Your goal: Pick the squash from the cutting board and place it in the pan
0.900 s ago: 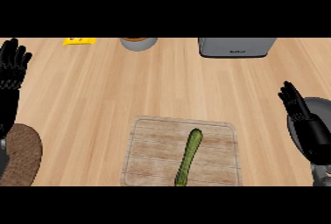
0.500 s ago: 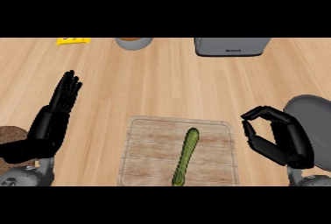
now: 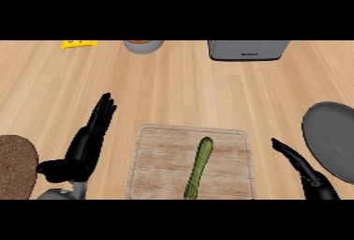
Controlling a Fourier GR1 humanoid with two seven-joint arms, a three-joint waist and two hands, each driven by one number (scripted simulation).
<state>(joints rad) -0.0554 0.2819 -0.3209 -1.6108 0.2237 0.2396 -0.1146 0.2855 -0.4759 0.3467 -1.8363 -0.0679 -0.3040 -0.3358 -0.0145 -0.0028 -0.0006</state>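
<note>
Nothing is done yet: the squash (image 3: 198, 167) lies untouched on the cutting board (image 3: 155, 161), left of the right hand (image 3: 303, 169)'s straight, close-set fingers, the pan (image 3: 332, 138) just beyond them, while the left hand (image 3: 86, 142) rests straight-fingered beside the board.

Green squash (image 3: 198, 168), pale striped cutting board (image 3: 158, 164), grey pan (image 3: 333, 138).

You had a yellow packet (image 3: 78, 44), a grey cup (image 3: 143, 46) and a grey appliance (image 3: 249, 49) along the counter's (image 3: 180, 89) far edge, and a brown mat (image 3: 15, 166) lower left.
</note>
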